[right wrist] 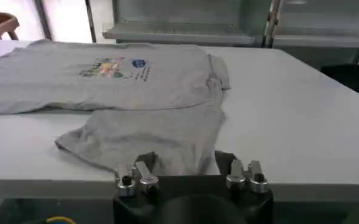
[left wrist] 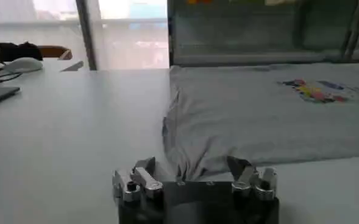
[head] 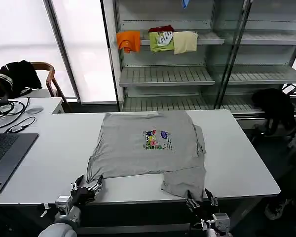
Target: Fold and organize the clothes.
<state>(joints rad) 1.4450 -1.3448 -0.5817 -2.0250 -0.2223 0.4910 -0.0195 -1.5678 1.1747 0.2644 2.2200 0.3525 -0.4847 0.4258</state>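
Grey cotton covers the middle of the white table (head: 49,163): a light grey short-sleeved T-shirt (head: 138,148) lies spread flat, chest print up, with a second grey piece of the same cloth (head: 185,180) sticking out from under its near right corner and reaching the table's front edge. From the head view it is not clear whether that piece is a separate shirt or a folded part of the first. The small multicoloured chest print (head: 155,139) sits near the shirt's centre.

The left gripper (head: 87,187) hangs at the front edge of the table, just before the shirt's near left corner; its jaws stand wide apart and hold nothing. The left wrist view adds what the head camera misses: the shirt's corner (left wrist: 185,155) is bunched into a raised fold right between the two fingertips (left wrist: 136,176), the cloth close to them but not clamped.

The right gripper (head: 201,199) sits below the table edge at the near right, jaws likewise spread and empty. The right wrist view shows the lower grey piece (right wrist: 149,137) draping toward the edge just in front of its fingers (right wrist: 133,176).

The head view takes in the open laptop (head: 2,153) at the table's left and the metal shelves (head: 163,74) behind, with orange, green and cream folded garments (head: 158,41).
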